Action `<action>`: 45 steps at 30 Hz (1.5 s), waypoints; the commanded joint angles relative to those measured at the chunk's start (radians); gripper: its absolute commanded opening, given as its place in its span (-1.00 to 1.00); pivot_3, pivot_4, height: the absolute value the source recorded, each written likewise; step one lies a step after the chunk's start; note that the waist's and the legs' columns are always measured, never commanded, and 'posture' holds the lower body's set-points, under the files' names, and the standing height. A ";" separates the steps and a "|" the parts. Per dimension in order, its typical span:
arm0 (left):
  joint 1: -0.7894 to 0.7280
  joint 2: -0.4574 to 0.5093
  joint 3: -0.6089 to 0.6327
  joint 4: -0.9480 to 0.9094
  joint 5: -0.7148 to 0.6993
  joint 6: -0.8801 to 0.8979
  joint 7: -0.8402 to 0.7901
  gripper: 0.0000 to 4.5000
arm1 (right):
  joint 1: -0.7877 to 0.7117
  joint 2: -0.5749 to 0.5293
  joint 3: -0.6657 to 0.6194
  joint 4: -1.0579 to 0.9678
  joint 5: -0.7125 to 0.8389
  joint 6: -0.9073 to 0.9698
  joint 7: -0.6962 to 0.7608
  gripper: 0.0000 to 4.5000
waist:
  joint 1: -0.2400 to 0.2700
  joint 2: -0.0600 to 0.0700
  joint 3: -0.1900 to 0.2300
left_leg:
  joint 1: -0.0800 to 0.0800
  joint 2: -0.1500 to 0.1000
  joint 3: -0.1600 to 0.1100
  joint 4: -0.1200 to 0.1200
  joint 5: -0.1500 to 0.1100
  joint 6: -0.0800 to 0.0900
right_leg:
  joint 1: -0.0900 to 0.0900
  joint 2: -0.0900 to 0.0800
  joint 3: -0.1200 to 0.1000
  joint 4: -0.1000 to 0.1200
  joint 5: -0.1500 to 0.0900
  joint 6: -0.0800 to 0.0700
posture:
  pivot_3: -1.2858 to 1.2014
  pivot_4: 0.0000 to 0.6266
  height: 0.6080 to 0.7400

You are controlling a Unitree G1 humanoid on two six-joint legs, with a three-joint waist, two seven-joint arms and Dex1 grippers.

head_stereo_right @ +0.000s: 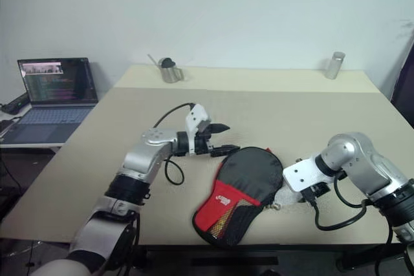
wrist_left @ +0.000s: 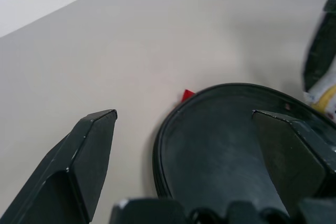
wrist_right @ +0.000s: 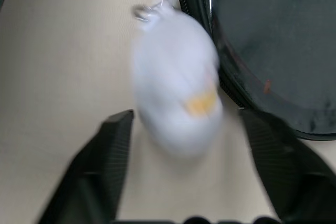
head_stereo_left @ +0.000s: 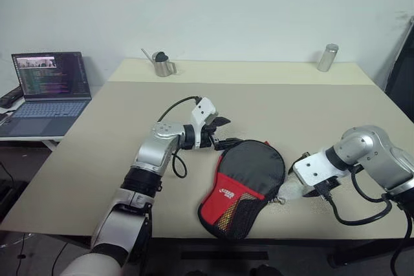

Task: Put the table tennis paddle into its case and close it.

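The case [head_stereo_left: 244, 182] lies flat near the table's front edge, with its black round part toward the back and its red logo panel and mesh pocket toward me. The table tennis paddle is hidden. My left gripper [head_stereo_left: 223, 132] is open at the case's far left rim, and one finger [wrist_left: 286, 156] hangs over the black fabric [wrist_left: 210, 150]. My right gripper [wrist_right: 186, 116] is open at the case's right side. A blurred white plush charm [wrist_right: 176, 82] on the case's zip sits between its fingers, and neither finger grips it.
A laptop [head_stereo_left: 48, 88] stands open on a side desk at the left. A metal cup [head_stereo_left: 163, 66] and a metal canister [head_stereo_left: 328, 57] stand at the table's back edge. The case lies close to the table's front edge [head_stereo_left: 194, 236].
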 commanded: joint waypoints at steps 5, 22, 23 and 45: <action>0.031 0.136 0.048 -0.148 -0.085 0.032 -0.119 1.00 | -0.091 0.007 -0.156 -0.024 0.152 0.160 -0.002 0.88 | -0.003 0.000 0.000 | 0.000 0.000 0.000 0.000 0.000 0.000 | 0.000 0.000 0.000 0.001 0.000 0.000 | 0.03 -0.52 1.00; 0.125 0.344 0.110 -0.331 -0.147 0.077 -0.153 1.00 | -0.093 0.412 -0.332 0.072 0.296 1.238 -0.578 0.88 | 0.002 0.001 0.000 | -0.003 0.000 -0.002 0.001 0.000 0.000 | -0.002 -0.001 0.001 0.001 0.000 -0.004 | 0.03 -0.52 1.00; 0.129 0.345 0.109 -0.333 -0.147 0.078 -0.150 1.00 | -0.089 0.418 -0.339 0.066 0.308 1.268 -0.595 0.88 | 0.002 0.001 0.000 | -0.003 0.000 -0.003 0.001 0.000 0.000 | -0.002 -0.001 0.001 0.002 0.000 -0.004 | 0.03 -0.52 1.00; 0.129 0.331 0.090 -0.304 -0.121 0.058 -0.095 1.00 | -0.100 0.419 -0.248 0.130 0.343 1.078 -0.732 -0.66 | -0.013 0.001 0.000 | -0.001 0.000 0.000 0.001 0.000 0.000 | -0.001 0.000 0.000 0.003 0.000 -0.004 | 0.03 -0.52 1.00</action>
